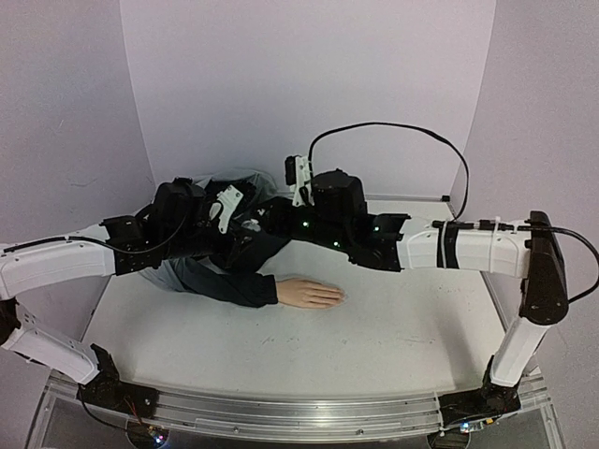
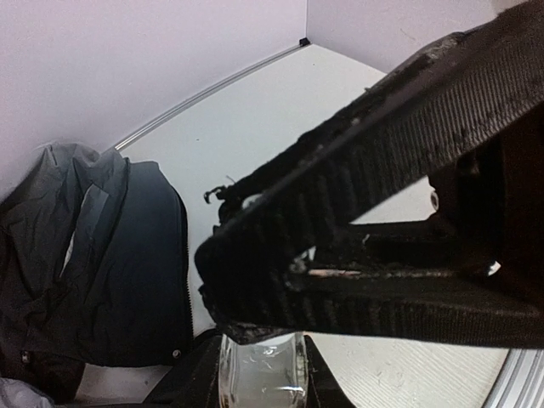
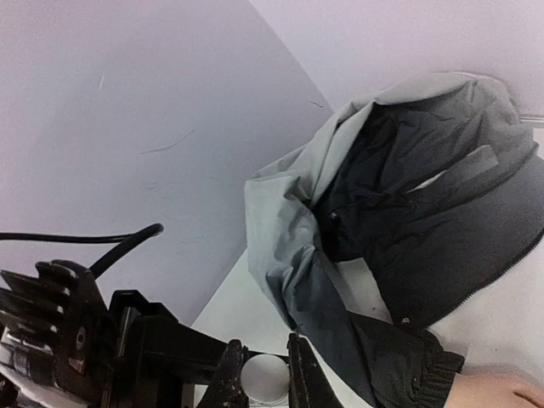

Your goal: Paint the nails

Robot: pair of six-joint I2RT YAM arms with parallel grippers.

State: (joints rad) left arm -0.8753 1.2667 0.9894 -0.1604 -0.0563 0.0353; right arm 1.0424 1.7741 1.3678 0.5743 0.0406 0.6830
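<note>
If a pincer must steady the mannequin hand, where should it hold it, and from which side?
Probably the sleeve cuff at the wrist, from above: the mannequin hand lies flat on the table, fingers pointing right, so the nails stay free.

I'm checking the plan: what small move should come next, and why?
Probably twist the white cap free: the right pincer pinches it while the left pincer grips the bottle, and the mannequin hand lies apart, untouched.

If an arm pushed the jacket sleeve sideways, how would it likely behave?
Likely floppy: the jacket sleeve lies creased and slack, so it would probably bunch rather than slide. The mannequin hand at its cuff may drag along.
</note>
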